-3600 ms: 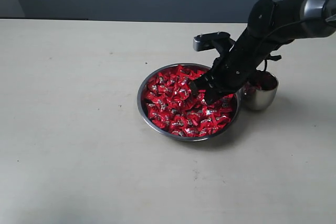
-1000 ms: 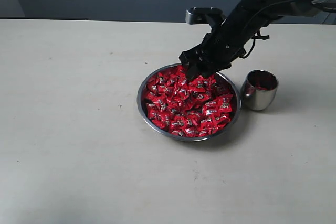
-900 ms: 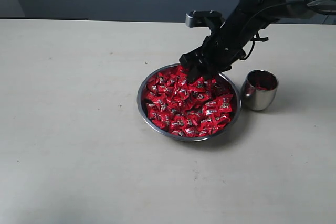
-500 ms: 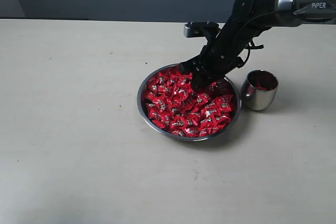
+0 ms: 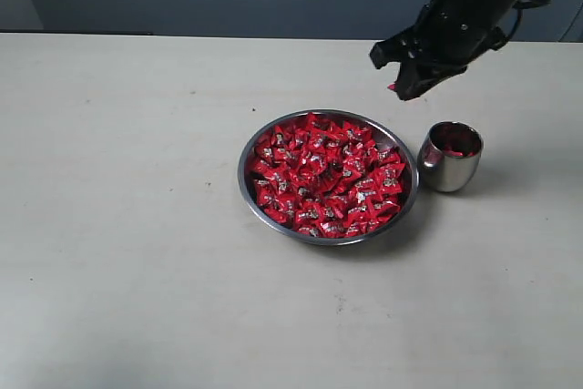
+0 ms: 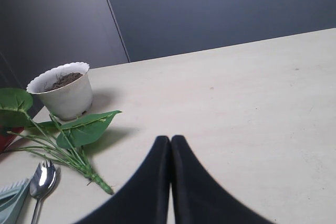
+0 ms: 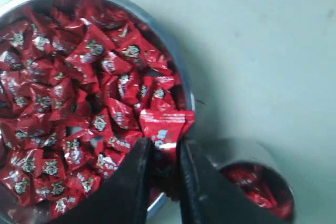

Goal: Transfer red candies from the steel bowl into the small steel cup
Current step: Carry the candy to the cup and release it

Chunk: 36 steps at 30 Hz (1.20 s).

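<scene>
The steel bowl (image 5: 248,179) sits mid-table, filled with red candies (image 5: 323,175); the right wrist view looks down on the bowl's rim (image 7: 181,72) and its candies (image 7: 79,93). The small steel cup (image 5: 450,168) stands just right of the bowl with a few red candies inside. My right gripper (image 5: 399,87) hangs in the air above the gap behind bowl and cup, shut on one red candy (image 7: 165,129) pinched between its fingers (image 7: 137,182). The cup (image 7: 257,190) shows below it. My left gripper (image 6: 170,140) is shut and holds nothing, over bare table away from the bowl.
The left wrist view shows a white pot of soil (image 6: 63,90), a green leafy sprig (image 6: 79,135), a steel spoon (image 6: 41,179) and a pale green object (image 6: 11,198) at the table's end. The tabletop (image 5: 137,252) is beige, with a dark wall behind.
My right gripper was down among the candies at the bowl's far side. It has risen and moved right toward the cup with one candy pinched in it.
</scene>
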### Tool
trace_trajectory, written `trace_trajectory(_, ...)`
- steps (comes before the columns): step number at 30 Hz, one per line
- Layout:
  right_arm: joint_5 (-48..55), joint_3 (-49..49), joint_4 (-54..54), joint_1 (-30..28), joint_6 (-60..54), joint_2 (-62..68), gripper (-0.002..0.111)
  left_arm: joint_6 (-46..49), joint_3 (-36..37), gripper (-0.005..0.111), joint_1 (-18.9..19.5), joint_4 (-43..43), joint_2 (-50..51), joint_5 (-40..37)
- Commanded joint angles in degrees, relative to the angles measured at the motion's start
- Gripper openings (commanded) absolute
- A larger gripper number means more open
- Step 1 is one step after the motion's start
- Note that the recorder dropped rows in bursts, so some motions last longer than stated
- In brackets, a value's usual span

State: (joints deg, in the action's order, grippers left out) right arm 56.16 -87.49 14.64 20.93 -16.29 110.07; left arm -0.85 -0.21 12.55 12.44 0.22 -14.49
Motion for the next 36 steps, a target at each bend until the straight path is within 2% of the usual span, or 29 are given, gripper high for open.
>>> trace_trajectory(1, -1.76, 4.91, 1.23, -4.21, 0.33, -3.57, 0.000, -0.21, 0.21, 0.000, -0.16, 0.27, -0.22, 0.63)
trace_trajectory(10, -9.91, 16.84, 2.42, -6.63, -0.82, -6.53, 0.000, -0.21, 0.21, 0.000, -0.16, 0.27, -0.22, 0.63)
trace_trajectory(27, -12.18, 17.76, 1.05, -6.63, -1.06, -4.67, 0.001, -0.21, 0.21, 0.000, -0.16, 0.27, -0.22, 0.63)
trace_trajectory(29, -12.18, 17.76, 1.05, -6.63, -1.06, -4.67, 0.009, -0.21, 0.21, 0.000, -0.16, 0.27, -0.22, 0.63)
trace_trajectory(33, -12.18, 17.76, 1.01, -6.63, -1.06, -4.67, 0.038, -0.21, 0.21, 0.000, -0.16, 0.27, -0.22, 0.63)
trace_trajectory(34, -12.18, 17.76, 1.01, -6.63, -1.06, -4.67, 0.041, -0.21, 0.21, 0.000, -0.16, 0.27, -0.22, 0.63)
trace_trajectory(36, -12.18, 17.76, 1.01, -6.63, -1.06, -4.67, 0.039, -0.21, 0.21, 0.000, -0.16, 0.27, -0.22, 0.63)
